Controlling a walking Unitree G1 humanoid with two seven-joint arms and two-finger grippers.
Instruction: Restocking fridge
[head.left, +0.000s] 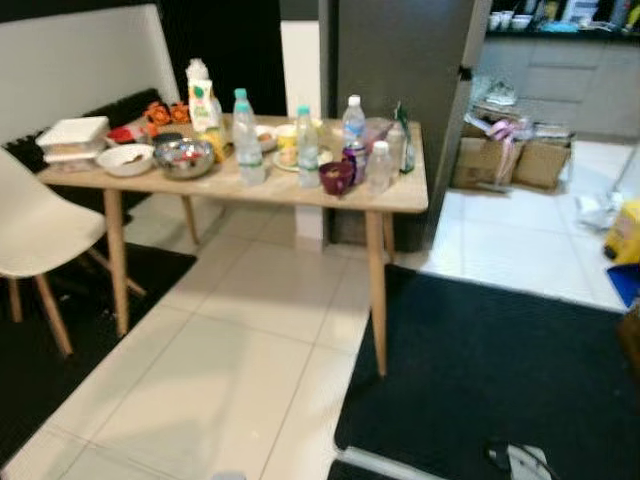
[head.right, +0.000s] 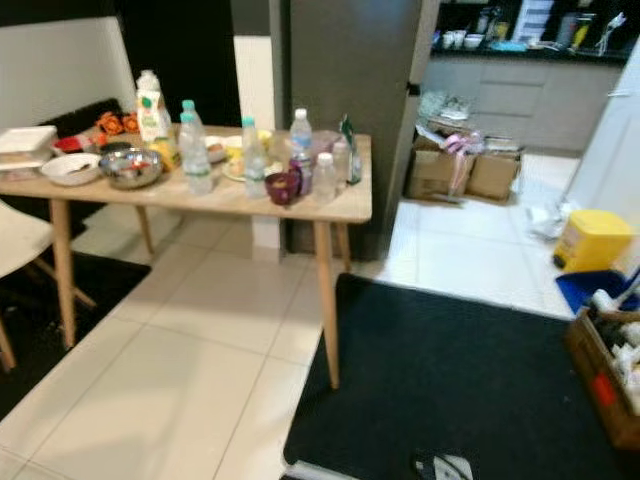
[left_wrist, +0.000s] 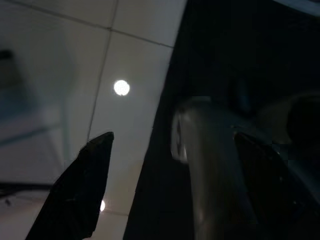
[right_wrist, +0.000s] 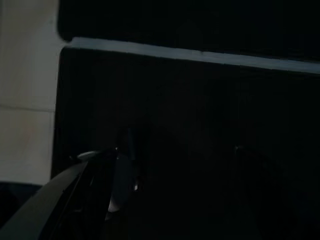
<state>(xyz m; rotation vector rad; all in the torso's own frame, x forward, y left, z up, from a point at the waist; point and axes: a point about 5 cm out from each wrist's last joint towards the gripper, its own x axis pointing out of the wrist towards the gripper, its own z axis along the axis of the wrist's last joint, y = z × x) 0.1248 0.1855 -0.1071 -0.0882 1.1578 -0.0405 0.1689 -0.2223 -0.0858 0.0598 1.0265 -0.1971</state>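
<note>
Ahead, the grey fridge (head.left: 400, 110) stands behind a wooden table (head.left: 300, 190) on pale floor tiles (head.left: 220, 380), a black mat (head.left: 500, 370) to the right. The right eye view adds a yellow box (head.right: 592, 240) and a wooden crate (head.right: 605, 385) past the mat. Water bottles (head.left: 247, 140), a juice carton (head.left: 203, 105), a steel bowl (head.left: 184, 157) and a purple cup (head.left: 337, 176) crowd the tabletop. The left gripper (left_wrist: 170, 185) hangs over tile and mat, fingers spread apart; the right gripper's (right_wrist: 75, 195) fingers are too dark to judge.
</note>
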